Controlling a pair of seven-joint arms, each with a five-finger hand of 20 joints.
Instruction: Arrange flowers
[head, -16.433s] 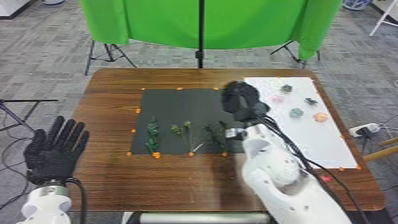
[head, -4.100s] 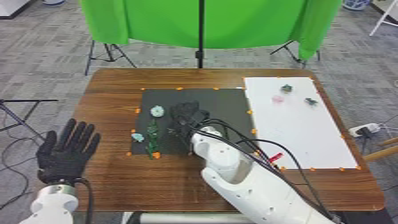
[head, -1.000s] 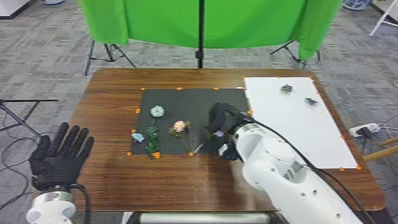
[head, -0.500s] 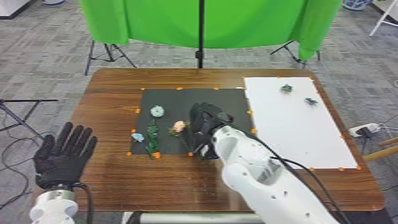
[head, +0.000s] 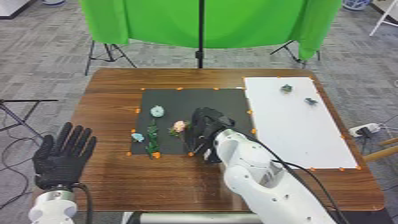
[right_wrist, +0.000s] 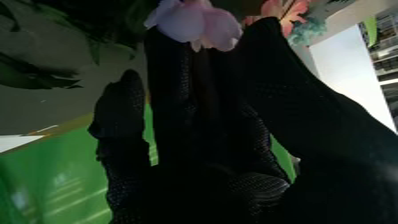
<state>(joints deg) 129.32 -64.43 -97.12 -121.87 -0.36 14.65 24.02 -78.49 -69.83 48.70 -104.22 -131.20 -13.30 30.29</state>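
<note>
Right hand (head: 210, 121): mine, pinching the lilac flower (right_wrist: 200, 25) over the dark mat (head: 178, 95).
Left hand (head: 59, 165): open.
Risk: my shallow fingertip pinch may slip; my glove may nudge the peach flower (head: 180, 125).

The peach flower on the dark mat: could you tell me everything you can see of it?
The peach flower has a small, pale bloom with green sprigs at its base and a thin stem running towards the mat's near edge. It lies on the dark mat, between a leafy green stem and the robot's right hand. Whether it is real or artificial, I can't tell.
</note>
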